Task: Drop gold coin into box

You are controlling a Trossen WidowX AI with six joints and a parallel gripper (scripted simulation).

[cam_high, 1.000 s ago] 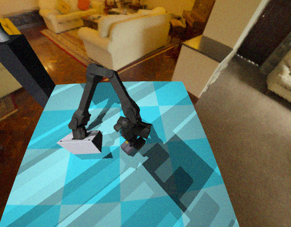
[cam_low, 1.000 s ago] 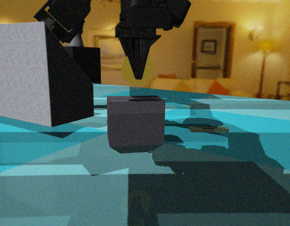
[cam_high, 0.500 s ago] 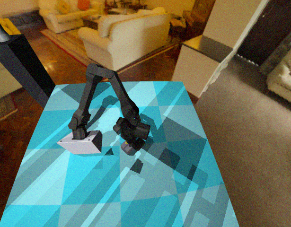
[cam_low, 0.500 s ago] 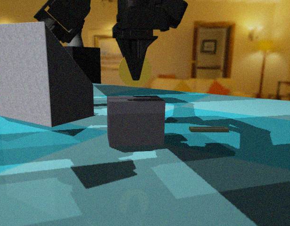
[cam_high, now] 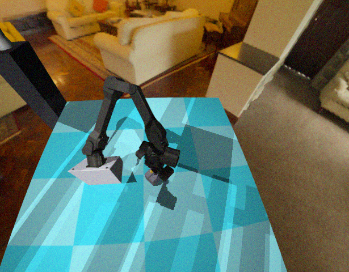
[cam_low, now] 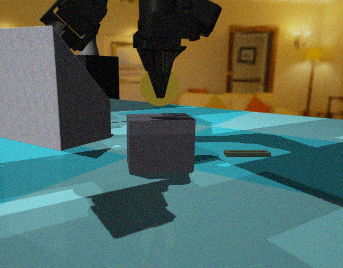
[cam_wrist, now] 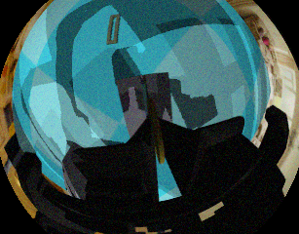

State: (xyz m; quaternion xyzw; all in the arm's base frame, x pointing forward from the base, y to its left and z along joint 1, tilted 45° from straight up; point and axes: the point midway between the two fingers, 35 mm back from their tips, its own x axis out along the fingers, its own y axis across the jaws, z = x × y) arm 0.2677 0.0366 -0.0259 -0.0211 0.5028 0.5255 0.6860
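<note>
Gripper [cam_low: 159, 93] is clamped on the gold coin [cam_low: 171, 86], holding it upright on edge. The grey box [cam_low: 160, 144] sits directly below the gripper, slot [cam_low: 169, 116] facing up, coin clear above it. Holder [cam_low: 246, 153] lies on the desk [cam_low: 252, 216], well apart.

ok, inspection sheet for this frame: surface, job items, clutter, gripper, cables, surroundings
Surface: table with a patchwork of blue and grey panels, crossed by hard shadows.
Coin: gold coin clamped upright, hanging above the box, not yet in the slot.
Box: grey box closed, narrow slot in its lid.
Holder: dark-green holder lies vacated to the right of the box in the exterior view.
Clutter: nothing seen.
Gripper: gripper shut on the coin, pointing down.
Cables: nothing seen.
Surroundings: arm's grey base block beside the box; living room with sofas behind.
</note>
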